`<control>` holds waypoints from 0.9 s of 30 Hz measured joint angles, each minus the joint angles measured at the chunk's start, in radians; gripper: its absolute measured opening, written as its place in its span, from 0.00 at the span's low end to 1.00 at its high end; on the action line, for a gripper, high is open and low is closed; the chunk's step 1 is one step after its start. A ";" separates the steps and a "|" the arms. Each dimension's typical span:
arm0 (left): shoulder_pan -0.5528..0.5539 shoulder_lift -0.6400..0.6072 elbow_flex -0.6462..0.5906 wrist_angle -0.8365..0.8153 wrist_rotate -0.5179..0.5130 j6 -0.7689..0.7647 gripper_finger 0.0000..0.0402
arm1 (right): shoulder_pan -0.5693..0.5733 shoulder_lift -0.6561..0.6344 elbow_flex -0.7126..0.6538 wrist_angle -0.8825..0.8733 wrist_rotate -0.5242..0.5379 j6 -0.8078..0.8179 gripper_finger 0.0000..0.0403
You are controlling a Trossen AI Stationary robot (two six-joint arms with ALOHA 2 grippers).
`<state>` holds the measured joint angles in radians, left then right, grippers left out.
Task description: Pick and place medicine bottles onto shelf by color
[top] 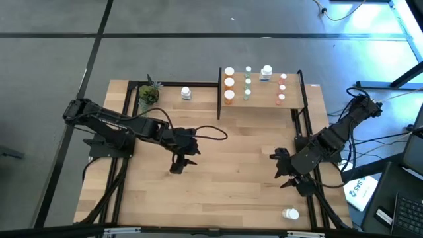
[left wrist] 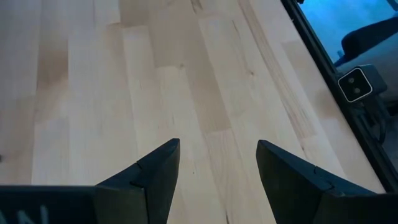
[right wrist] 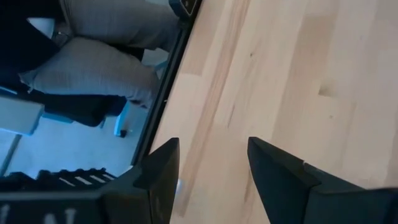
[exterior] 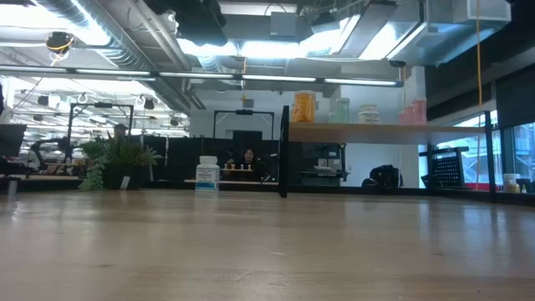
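Labels on the medicine bottles are too small to read, though all but one that show stand upright, white caps up: one white bottle point(top: 186, 93) on the table point(top: 225, 178) beside the potted plant point(top: 149, 94), rows of orange point(top: 229, 84), green point(top: 247, 82), white point(top: 266, 72) and pinkish-red point(top: 281, 88) ones on the shelf point(top: 291, 100), whose long axis runs across the table's far edge. Left gripper point(top: 178, 163) hangs open and empty above the table's middle. Right gripper point(top: 280, 164) hangs open and empty near the right edge, with one more white bottle point(top: 290, 213) at the near right corner.
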<state>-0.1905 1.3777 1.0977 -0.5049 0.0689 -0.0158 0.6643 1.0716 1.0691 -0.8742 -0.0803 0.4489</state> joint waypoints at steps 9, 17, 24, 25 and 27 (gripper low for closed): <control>0.000 0.000 0.000 0.002 -0.001 0.000 0.51 | 0.129 0.079 0.000 -0.019 0.000 0.187 0.48; 0.000 0.000 0.000 0.003 -0.001 0.000 0.51 | 0.247 0.154 0.000 -0.018 0.005 0.442 0.48; 0.000 0.000 0.000 0.003 -0.001 0.000 0.51 | 0.333 0.215 0.000 -0.010 0.018 0.653 0.48; 0.000 0.000 0.000 0.003 -0.001 0.000 0.51 | 0.345 0.225 0.000 -0.008 0.018 0.673 0.48; 0.000 0.000 0.000 0.003 -0.001 0.000 0.51 | 0.367 0.243 0.000 -0.009 0.018 0.700 0.48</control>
<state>-0.1905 1.3777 1.0977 -0.5018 0.0677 -0.0162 1.0313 1.3144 1.0691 -0.8828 -0.0626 1.1485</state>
